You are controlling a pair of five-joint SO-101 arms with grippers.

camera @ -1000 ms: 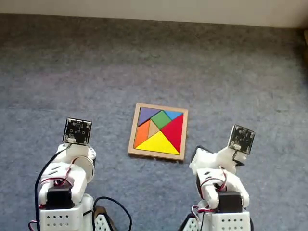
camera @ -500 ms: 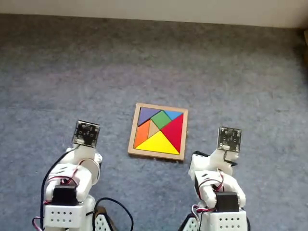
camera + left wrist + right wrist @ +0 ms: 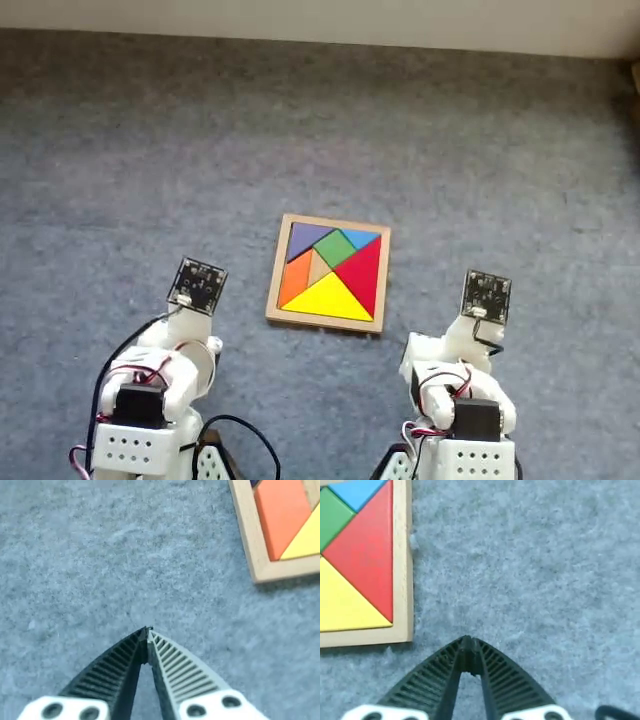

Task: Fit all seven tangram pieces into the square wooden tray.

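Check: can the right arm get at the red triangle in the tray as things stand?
Probably yes. The right gripper hangs shut over carpet beside the tray; nothing lies between it and the red triangle, though that piece sits flush among the others.

Open carpet (image 3: 480,150) around the wooden tray (image 3: 324,323)

Left gripper (image 3: 148,630), right gripper (image 3: 466,640) — closed

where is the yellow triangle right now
In the high view, the yellow triangle sits in the wooden tray along its lower edge, between the orange piece on the left and the red triangle on the right.
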